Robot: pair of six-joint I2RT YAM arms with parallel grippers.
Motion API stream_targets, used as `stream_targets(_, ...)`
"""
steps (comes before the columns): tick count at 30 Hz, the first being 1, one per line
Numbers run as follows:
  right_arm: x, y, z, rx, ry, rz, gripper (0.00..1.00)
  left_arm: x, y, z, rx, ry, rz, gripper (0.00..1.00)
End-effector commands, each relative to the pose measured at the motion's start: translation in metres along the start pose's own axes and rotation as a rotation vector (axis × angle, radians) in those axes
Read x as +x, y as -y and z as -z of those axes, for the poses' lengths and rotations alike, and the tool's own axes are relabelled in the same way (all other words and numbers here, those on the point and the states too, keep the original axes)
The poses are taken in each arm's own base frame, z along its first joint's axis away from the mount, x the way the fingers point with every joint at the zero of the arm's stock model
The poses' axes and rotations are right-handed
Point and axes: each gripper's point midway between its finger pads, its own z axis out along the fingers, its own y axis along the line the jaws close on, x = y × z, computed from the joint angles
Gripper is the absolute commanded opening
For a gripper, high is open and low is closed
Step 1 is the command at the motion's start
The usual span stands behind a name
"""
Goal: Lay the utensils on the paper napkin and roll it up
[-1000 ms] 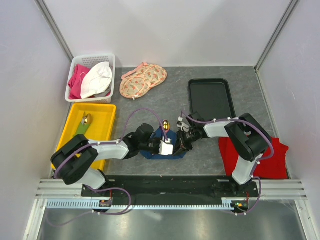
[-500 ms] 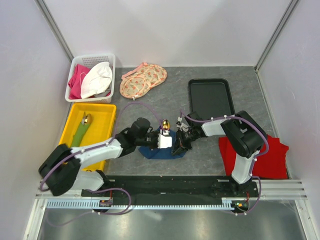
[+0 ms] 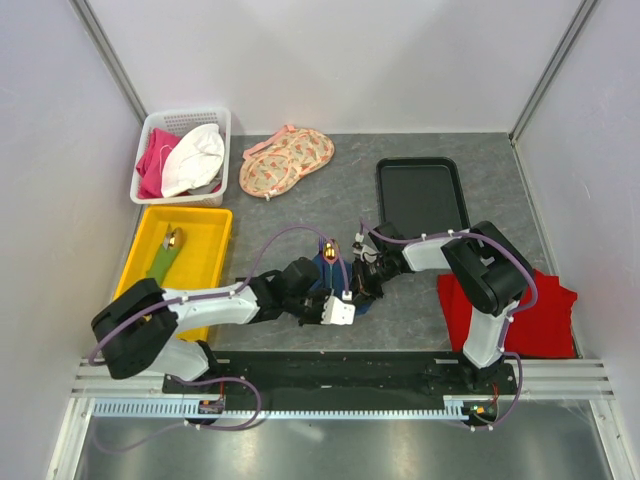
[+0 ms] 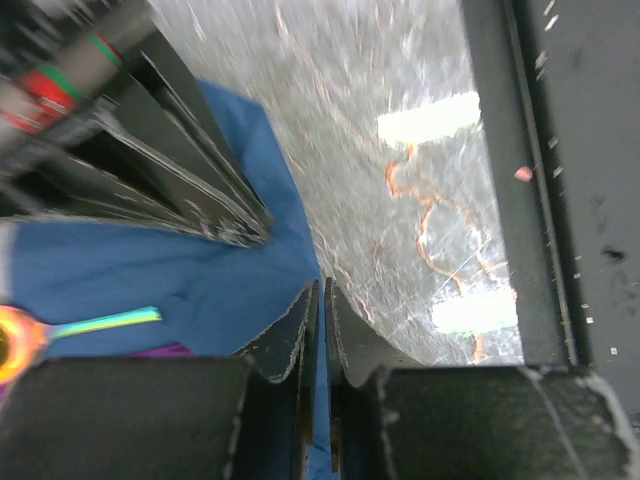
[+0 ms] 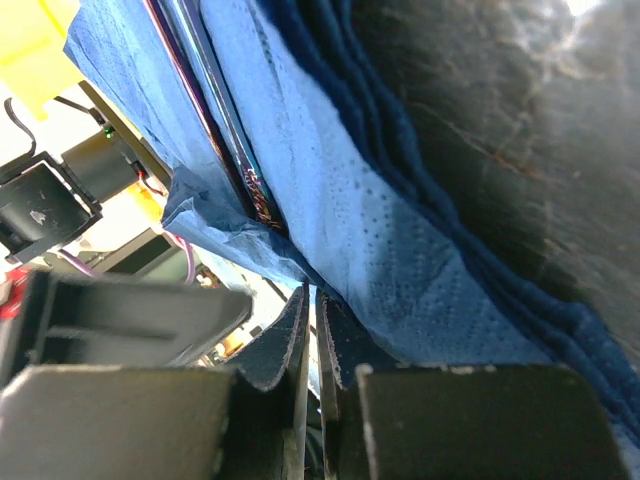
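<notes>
From above, the paper napkin (image 3: pixel 330 264) lay on the table (image 3: pixel 400 325) between both arms, and one gold head of the utensils (image 3: pixel 330 248) showed at its far edge. In the left wrist view, the left gripper (image 4: pixel 320 300) had its jaws pressed together on a blue fold. In the right wrist view, the right gripper (image 5: pixel 312 300) pinched the napkin's edge, with dark handles wrapped in the folds.
</notes>
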Motion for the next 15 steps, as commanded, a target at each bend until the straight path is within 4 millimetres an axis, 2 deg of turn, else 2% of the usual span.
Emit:
stream_targets(1, -0.009, 0.001, -0.002, 0.023, 0.016, 0.022, 0.11, -0.006, -0.018, -0.005, -0.035, -0.016, -0.009, 0.11)
stream_targets(8, -0.012, 0.003, -0.003, 0.035, 0.01, 0.021, 0.12, 0.0, -0.028, -0.016, -0.034, -0.08, 0.025, 0.1)
stream_targets(15, -0.014, 0.003, -0.002, 0.035, 0.012, 0.019, 0.12, 0.007, -0.024, -0.019, -0.01, -0.124, 0.001, 0.09)
